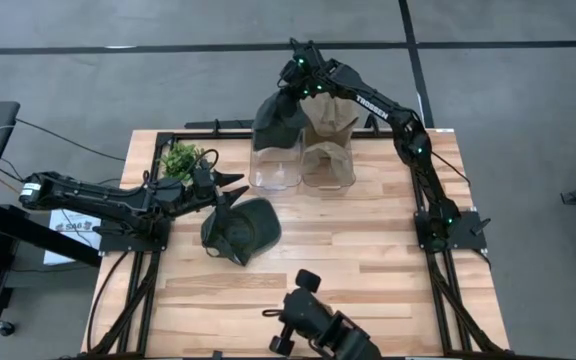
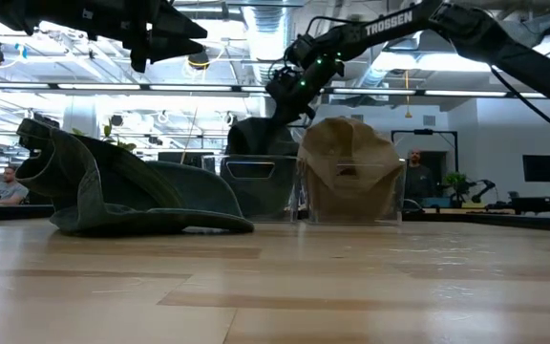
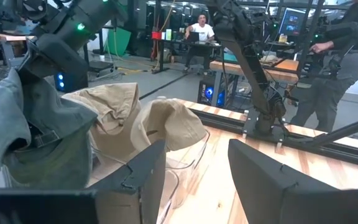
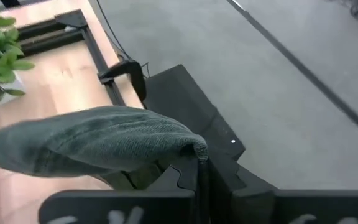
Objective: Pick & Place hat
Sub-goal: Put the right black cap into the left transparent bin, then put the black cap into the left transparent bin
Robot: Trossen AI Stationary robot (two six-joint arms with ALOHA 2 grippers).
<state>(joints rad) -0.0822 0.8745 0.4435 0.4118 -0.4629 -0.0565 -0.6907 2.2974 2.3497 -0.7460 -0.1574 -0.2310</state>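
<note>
Robotics lab, open-plan. Wooden worktop (image 1: 368, 260) bolted into a black metal frame (image 1: 448, 290), two dark robot arms mounted at its sides, a camera rig (image 1: 318, 325) at the near edge. Grey concrete floor (image 1: 118, 80) with dark marking lines. Beyond the worktop: exposed ceiling pipes and strip lights (image 2: 256, 24), desks with monitors (image 3: 289, 18), a green screen (image 3: 117, 43), people seated and standing at workstations (image 3: 199, 31). Small potted plant (image 1: 180, 160) on the worktop corner.
</note>
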